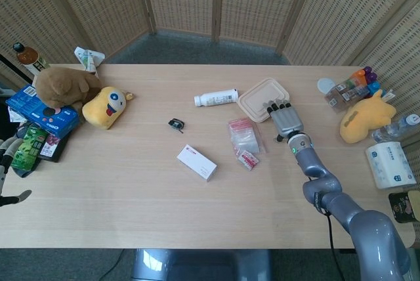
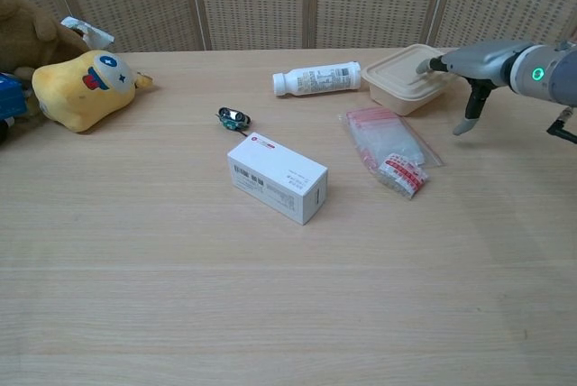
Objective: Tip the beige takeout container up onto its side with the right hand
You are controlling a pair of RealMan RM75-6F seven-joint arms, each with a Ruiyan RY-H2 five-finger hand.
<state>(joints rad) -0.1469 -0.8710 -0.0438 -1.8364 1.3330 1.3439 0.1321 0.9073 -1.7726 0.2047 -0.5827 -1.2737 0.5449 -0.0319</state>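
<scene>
The beige takeout container (image 1: 262,99) (image 2: 410,76) lies flat, lid up, at the back right of the table. My right hand (image 1: 283,121) (image 2: 469,66) reaches in from its right side, flat and holding nothing. Its fingertips (image 2: 428,65) lie on the right edge of the lid, and its thumb (image 2: 464,123) hangs down clear of the container. At the left edge of the head view only a sliver of my left hand (image 1: 13,197) shows, too little to read its fingers.
A white bottle (image 1: 216,98) lies just left of the container and a zip bag (image 1: 244,138) just in front of it. A white box (image 1: 197,162) and a small black item (image 1: 176,123) sit mid-table. Plush toys (image 1: 105,107), bottles (image 1: 351,87) and a tissue pack (image 1: 390,165) line the sides.
</scene>
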